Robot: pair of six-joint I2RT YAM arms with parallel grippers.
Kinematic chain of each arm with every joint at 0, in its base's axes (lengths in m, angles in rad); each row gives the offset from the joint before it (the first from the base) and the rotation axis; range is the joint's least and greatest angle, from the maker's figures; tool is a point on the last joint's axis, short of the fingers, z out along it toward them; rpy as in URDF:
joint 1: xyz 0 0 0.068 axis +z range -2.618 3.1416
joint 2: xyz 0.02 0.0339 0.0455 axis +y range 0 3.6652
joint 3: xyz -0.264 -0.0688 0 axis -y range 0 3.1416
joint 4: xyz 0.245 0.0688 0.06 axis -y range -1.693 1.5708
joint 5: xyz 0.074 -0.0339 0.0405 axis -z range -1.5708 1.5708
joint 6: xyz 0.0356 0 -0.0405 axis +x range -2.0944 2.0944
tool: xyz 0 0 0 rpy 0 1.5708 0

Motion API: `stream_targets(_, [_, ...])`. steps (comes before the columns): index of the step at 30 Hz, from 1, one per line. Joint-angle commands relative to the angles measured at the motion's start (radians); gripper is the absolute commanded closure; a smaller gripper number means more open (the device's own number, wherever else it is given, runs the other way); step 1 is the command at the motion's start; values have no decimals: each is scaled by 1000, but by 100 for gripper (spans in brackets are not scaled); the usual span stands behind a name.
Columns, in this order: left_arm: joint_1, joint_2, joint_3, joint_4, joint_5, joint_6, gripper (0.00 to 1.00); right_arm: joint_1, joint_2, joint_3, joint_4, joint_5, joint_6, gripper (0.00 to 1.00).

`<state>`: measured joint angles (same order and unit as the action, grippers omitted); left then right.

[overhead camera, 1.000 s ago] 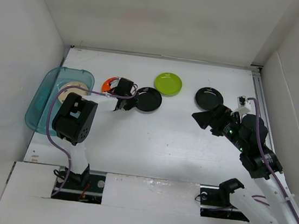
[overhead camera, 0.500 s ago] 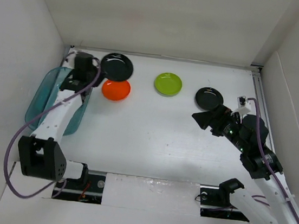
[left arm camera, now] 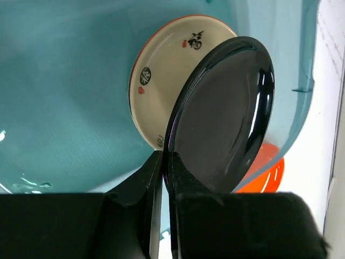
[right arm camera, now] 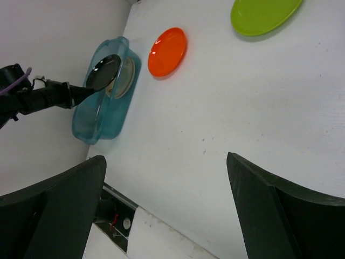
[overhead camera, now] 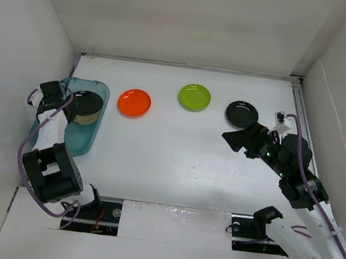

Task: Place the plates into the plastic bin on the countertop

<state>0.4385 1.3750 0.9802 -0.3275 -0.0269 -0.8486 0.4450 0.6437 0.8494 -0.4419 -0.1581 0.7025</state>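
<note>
My left gripper (overhead camera: 72,100) is shut on the rim of a glossy black plate (overhead camera: 90,101) and holds it tilted over the teal plastic bin (overhead camera: 52,128). In the left wrist view the jaws (left arm camera: 164,162) pinch the black plate (left arm camera: 226,118) above a cream plate (left arm camera: 161,70) with dark marks that lies in the bin (left arm camera: 64,81). On the white countertop (overhead camera: 176,155) lie an orange plate (overhead camera: 134,102), a lime green plate (overhead camera: 194,97) and a second black plate (overhead camera: 242,114). My right gripper (overhead camera: 238,139) is open and empty, just in front of that second black plate.
White walls bound the countertop on the left, back and right. The right wrist view shows the orange plate (right arm camera: 167,51), the green plate (right arm camera: 264,13), the bin (right arm camera: 102,113) and my left arm (right arm camera: 38,97) holding the black plate (right arm camera: 102,70).
My left gripper has swung left with the black plate, from the back of the countertop beside the orange plate to over the bin. The right arm has not moved.
</note>
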Motion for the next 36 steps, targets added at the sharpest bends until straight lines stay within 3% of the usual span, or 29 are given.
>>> stream_targets(1, [-4,6,5,44,8,2,100,-6,-15,28,29,-14,-23,1])
stream_targets(2, [-4,6,5,44,8,-13,97,-6,-25,28,29,-14,-23,1])
stream_targets(3, [-4,-4,5,44,-16,-14,86,-6,-26,28,20,-14,-23,1])
stream_targets(4, [-4,-16,5,44,-28,-23,58,-6,-35,28,20,-14,-23,1])
stream_targets(5, [-4,-30,5,44,-37,-23,48,-6,-35,28,11,-14,-23,1])
stream_targets(8, [-4,-77,26,21,-59,-14,20,-6,-35,28,11,-14,-23,1])
stream_targets(11, [-27,-145,26,57,6,38,0,-6,-35,28,11,-14,-23,0])
stream_targets(14, [-157,-203,14,135,47,77,0,-6,-24,19,31,-14,-14,0])
stream_targets(16, [-369,-212,54,145,38,86,0,-6,-24,19,31,-14,-14,0])
stream_targets(18, [-578,-145,99,186,27,86,0,-6,-13,19,40,12,-5,0])
stream_targets(21, [-761,9,176,260,71,86,0,-6,-13,40,40,22,5,0])
stream_targets(27, [-843,381,402,291,156,134,0,-6,-24,74,-7,22,14,0])
stream_targets(36, [-843,697,656,317,242,125,0,-6,-52,83,-53,12,14,0])
